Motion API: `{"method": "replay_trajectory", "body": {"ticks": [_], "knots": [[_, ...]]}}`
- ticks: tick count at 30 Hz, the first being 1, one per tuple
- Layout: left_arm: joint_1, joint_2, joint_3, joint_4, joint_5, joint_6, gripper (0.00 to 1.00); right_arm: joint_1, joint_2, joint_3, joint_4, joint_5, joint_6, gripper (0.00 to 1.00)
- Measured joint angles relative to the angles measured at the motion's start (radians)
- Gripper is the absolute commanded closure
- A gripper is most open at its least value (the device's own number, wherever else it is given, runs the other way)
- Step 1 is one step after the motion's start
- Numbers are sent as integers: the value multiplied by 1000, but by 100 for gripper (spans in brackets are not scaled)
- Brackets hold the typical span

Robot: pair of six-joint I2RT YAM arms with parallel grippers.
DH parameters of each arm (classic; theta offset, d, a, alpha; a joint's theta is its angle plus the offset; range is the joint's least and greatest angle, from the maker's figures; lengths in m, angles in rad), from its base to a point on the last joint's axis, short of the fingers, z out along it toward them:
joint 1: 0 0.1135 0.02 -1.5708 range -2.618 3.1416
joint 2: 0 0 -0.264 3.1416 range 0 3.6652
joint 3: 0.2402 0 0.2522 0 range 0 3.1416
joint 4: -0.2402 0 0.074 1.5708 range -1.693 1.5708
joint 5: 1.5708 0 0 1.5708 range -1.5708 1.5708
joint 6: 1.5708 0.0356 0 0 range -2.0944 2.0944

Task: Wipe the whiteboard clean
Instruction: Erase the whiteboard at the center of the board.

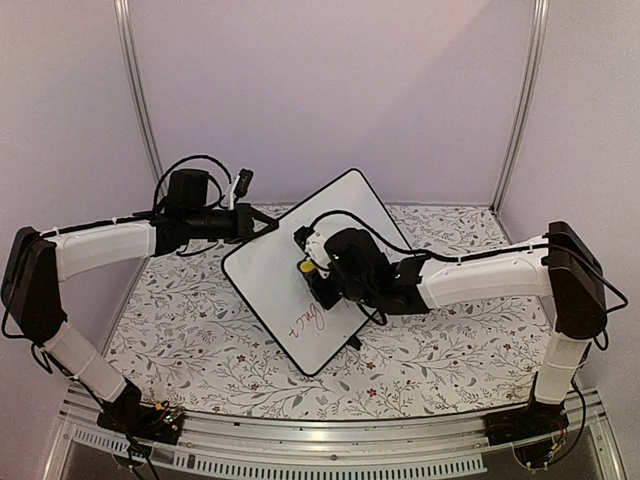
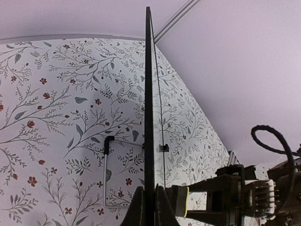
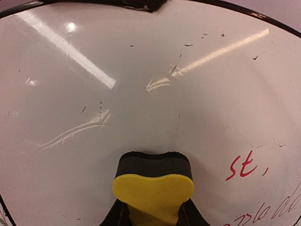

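Whiteboard (image 1: pixel 268 278) stands tilted at mid-table, its face towards the right arm, one rounded corner high at the rear and another low at the front. Thin black frame all round. Red handwriting (image 1: pixel 308 320) runs along the lower part of the face; the right wrist view shows red letters (image 3: pixel 244 165) at lower right, with more script below them cut off by the edge. The rest of the face is white with faint streaks, small dark specks and light glare. Eraser (image 3: pixel 153 181), yellow body with a dark felt pad, sits with the pad flat against the face, left of the red letters. Right claw (image 3: pixel 153 215) is closed narrowly on the yellow body, a finger on either side; from above it sits near the board's centre (image 1: pixel 306 262). Left claw (image 2: pixel 149 205) is clamped tight on the board's upper left edge, a finger on each face, with the board seen edge-on as a black line rising from between them; from above it meets the frame partway between the left and rear corners. Table (image 1: pixel 450 350) carries a floral cloth of grey sprigs and small red flowers.
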Motion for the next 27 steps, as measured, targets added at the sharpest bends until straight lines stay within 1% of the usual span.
{"method": "replay_trajectory", "body": {"ticks": [16, 27], "knots": [[0, 0, 0, 3, 4, 10, 100, 85, 31, 27, -21, 29, 19, 100], [1, 0, 0, 3, 7, 16, 100, 140, 71, 79, -32, 30, 35, 100]]}}
